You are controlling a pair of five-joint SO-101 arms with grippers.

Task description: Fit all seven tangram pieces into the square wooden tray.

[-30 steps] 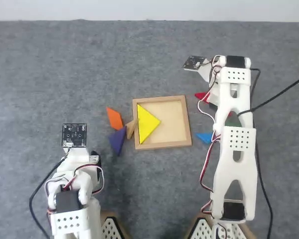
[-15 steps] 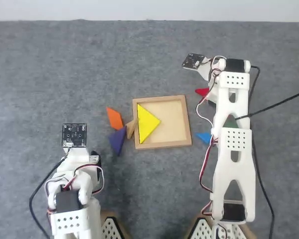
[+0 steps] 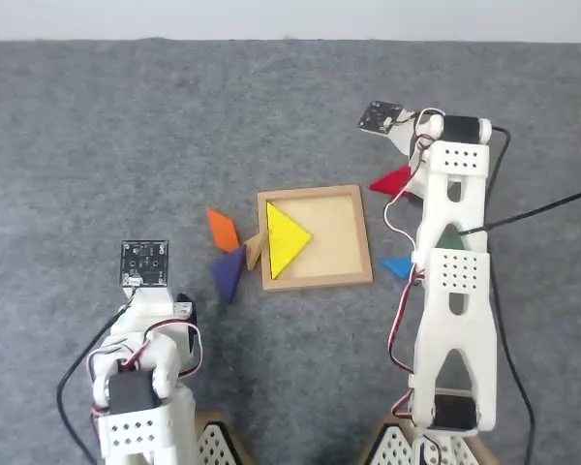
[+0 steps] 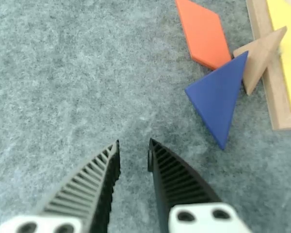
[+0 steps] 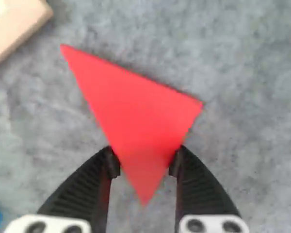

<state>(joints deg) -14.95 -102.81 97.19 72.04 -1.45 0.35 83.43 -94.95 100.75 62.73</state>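
The right arm point(image 3: 453, 281) was stretched far forward along the right side of the tray point(image 3: 364, 237). Its gripper point(image 5: 144, 158) pinched the red triangle point(image 5: 136, 111) near one tip, a finger on each edge. From above, that triangle sat just off the tray's far right corner. Whether it touched the tabletop point(image 3: 126, 126) could not be told.

The left arm point(image 3: 140, 368) was folded back at the near left, well apart from the tray. Its gripper point(image 4: 134, 145) pointed down at bare tabletop with its fingers slightly spread, holding nothing.

The yellow triangle point(image 3: 284, 239) lay inside the tray against the left rim. Outside that rim, the wooden triangle point(image 3: 255, 250) leaned tilted on the tray's edge. The blue triangle point(image 3: 229, 271) touched it and the orange piece point(image 3: 223, 229) lay just beside them.

The high view showed a light-blue piece point(image 3: 397, 266) right of the tray, partly under the right arm, and a green piece point(image 3: 450, 237) glimpsed through that arm. The right wrist view made the pinch plain. The left wrist view showed the gap between its fingers.
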